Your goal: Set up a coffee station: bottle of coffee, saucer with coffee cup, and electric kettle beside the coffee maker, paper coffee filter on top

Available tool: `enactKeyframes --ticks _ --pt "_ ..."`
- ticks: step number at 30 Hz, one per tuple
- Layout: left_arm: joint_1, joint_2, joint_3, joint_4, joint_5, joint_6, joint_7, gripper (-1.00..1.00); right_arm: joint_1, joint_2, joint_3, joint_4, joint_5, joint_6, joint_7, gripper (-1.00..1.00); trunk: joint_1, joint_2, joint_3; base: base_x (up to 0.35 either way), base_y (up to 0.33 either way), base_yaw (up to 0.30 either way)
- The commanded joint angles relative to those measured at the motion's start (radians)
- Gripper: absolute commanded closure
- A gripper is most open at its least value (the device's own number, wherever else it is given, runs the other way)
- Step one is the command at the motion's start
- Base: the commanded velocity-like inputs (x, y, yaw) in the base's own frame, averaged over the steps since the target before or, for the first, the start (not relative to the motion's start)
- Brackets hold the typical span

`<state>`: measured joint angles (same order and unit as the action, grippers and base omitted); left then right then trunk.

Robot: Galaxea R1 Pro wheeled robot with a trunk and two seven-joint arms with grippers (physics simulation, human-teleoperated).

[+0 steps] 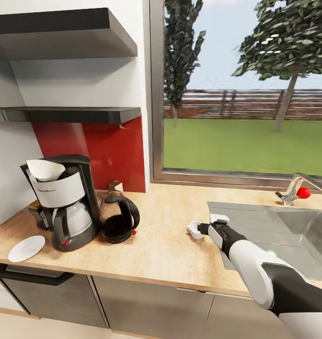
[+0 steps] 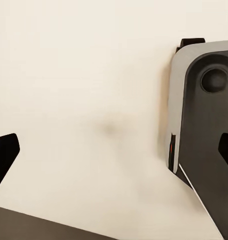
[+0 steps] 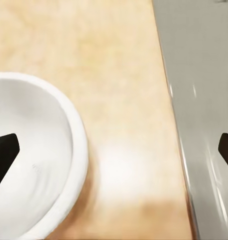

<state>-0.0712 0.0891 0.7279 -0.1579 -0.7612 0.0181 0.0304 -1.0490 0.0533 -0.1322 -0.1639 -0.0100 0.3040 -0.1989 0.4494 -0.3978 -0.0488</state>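
The black coffee maker point(image 1: 69, 207) stands at the counter's left end with a white paper filter point(image 1: 44, 170) in its top. A dark electric kettle point(image 1: 118, 219) sits against its right side, and a white saucer point(image 1: 27, 248) lies in front of it to the left. A small brownish container point(image 1: 36, 209), partly hidden, stands behind the maker. The white coffee cup point(image 1: 195, 230) point(image 3: 36, 160) rests on the counter by the sink. My right gripper point(image 1: 207, 226) point(image 3: 114, 155) is open just above it, one fingertip point(image 3: 4, 155) over the cup's bowl. My left gripper point(image 2: 114, 155) is open over a pale floor.
A steel sink point(image 1: 255, 212) fills the counter's right part, with a faucet point(image 1: 293, 187) and a red knob point(image 1: 303, 192) behind it. Two dark shelves point(image 1: 71, 114) hang above the coffee maker. A large window runs along the back. A grey robot part point(image 2: 204, 125) lies beside the left gripper.
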Motion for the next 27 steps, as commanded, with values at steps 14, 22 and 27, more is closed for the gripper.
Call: enactKeyframes --ticks 14,22,27 --pt "-0.001 0.001 0.004 0.000 -0.006 0.002 0.002 -1.00 0.002 0.000 -0.006 0.003 -0.001 -0.019 -0.004 -1.00 0.001 -0.002 -0.002 0.000 0.000 0.000" --pt "-0.001 0.004 0.004 0.000 -0.006 0.002 0.002 -1.00 0.005 0.000 -0.006 0.003 -0.001 -0.019 -0.004 -1.00 0.001 -0.002 -0.002 0.000 0.000 0.000" --pt "-0.001 0.005 0.004 0.000 -0.006 0.002 0.001 -1.00 0.009 0.000 -0.006 0.003 -0.001 -0.019 -0.004 -1.00 0.001 -0.002 -0.002 0.000 0.000 0.000"
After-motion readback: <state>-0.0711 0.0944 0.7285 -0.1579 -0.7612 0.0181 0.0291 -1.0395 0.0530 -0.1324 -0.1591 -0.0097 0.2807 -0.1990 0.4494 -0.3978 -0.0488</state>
